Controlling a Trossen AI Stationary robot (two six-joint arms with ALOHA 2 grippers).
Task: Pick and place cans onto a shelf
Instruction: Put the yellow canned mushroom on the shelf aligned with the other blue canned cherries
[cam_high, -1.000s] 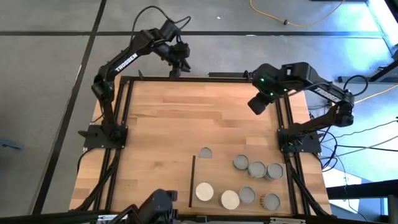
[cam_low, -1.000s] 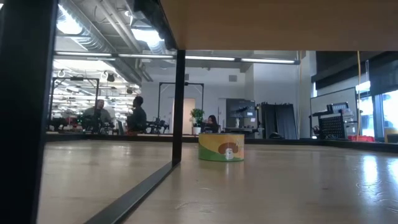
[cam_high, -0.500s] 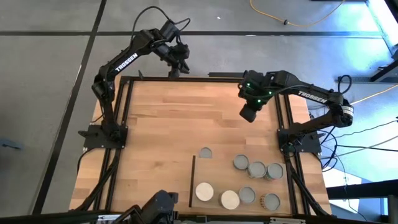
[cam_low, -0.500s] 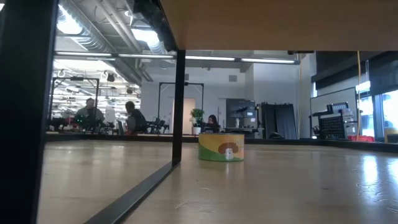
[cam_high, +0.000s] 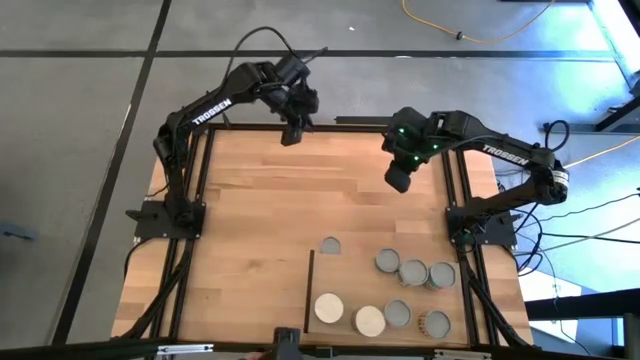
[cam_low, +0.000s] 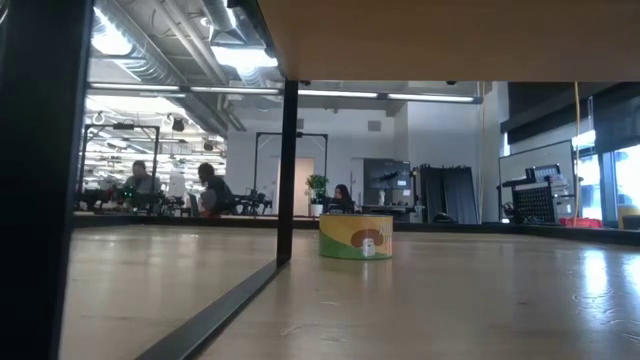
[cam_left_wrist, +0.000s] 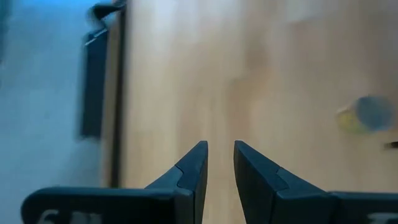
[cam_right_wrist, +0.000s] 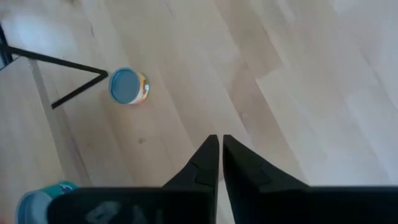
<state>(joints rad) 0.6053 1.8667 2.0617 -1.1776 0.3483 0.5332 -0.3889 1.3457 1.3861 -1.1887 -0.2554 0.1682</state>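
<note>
Right gripper (cam_high: 396, 180) at upper right of the high view: poised above bare table (cam_high: 250, 200), fingers parted by a sliver, nothing between them. Left gripper (cam_high: 291, 135) at top centre, near the table's far edge, moving; narrow gap between its fingers, also empty

Progress, by judgement: nearly done. Seven cans up on the shelf (cam_high: 345, 275) at lower right of the high view: three in a touching row (cam_high: 413, 272) toward the right edge, four more (cam_high: 370, 321) along the bottom. One last can (cam_high: 330, 245) off the shelf, alone on the table just above the shelf's upper left corner, well apart from both grippers. Left to do: reach, grasp, lift and set down that one can

Materials and shapes: short squat cylinders, flat round lids, grey or white metal; last can with a bluish-grey lid and a glossy yellow-green label. Table of striped wooden planks, smooth, faintly reflective. Shelf a pale, plain flat panel with a thin dark strip (cam_high: 310, 290) along its left edge
</note>
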